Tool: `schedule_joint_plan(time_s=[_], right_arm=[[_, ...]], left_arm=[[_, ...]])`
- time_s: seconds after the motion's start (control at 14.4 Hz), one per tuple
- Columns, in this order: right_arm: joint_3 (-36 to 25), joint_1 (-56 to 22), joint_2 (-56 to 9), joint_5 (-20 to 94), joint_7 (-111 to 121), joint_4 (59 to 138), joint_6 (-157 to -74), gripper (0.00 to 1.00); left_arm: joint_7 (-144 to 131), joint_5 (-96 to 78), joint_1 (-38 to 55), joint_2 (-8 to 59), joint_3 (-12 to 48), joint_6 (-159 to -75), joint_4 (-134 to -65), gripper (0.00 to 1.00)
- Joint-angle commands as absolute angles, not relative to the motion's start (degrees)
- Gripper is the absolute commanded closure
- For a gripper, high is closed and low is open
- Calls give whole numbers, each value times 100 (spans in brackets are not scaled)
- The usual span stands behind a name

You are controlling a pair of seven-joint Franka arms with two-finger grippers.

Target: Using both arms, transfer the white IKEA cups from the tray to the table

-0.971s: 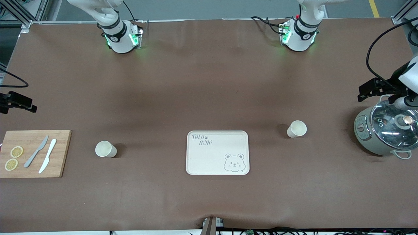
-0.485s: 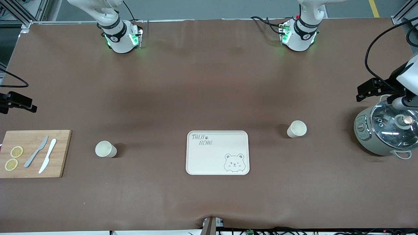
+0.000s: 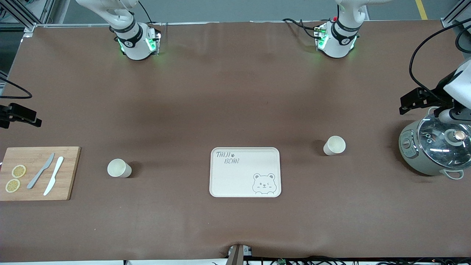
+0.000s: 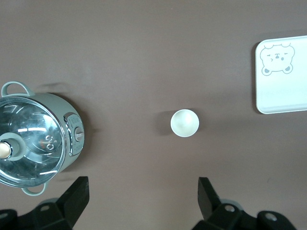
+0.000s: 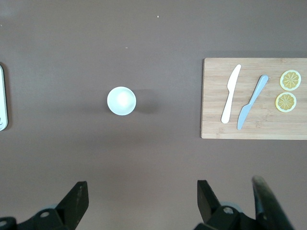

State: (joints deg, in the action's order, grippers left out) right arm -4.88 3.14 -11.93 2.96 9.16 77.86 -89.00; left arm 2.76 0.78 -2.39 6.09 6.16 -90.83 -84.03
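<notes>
Both grippers, left [image 4: 141, 203] and right [image 5: 141, 203], gape high over 2 cups [image 3: 334, 145] [image 3: 119, 168] beside cooker [image 3: 430, 149], board [image 3: 38, 173].

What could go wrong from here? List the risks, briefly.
1. The open left gripper hangs over the table beside the cooker; a low swing could strike its glass lid.
2. Both cups stand upright on the table, off the tray: one toward the left arm's end, one near the cutting board. The open right gripper passing low could topple one.
</notes>
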Motion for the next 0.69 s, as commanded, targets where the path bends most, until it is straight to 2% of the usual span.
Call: schedule_joint_plan(time_s=[0.0, 0.62], right_arm=[[-387, 422, -1169, 281, 870, 7796, -8912, 0], [-387, 422, -1169, 272, 870, 7796, -8912, 0]], left_arm=[[273, 88, -220, 633, 633, -9105, -8350, 0], [334, 62, -281, 764, 624, -9158, -8341, 0]])
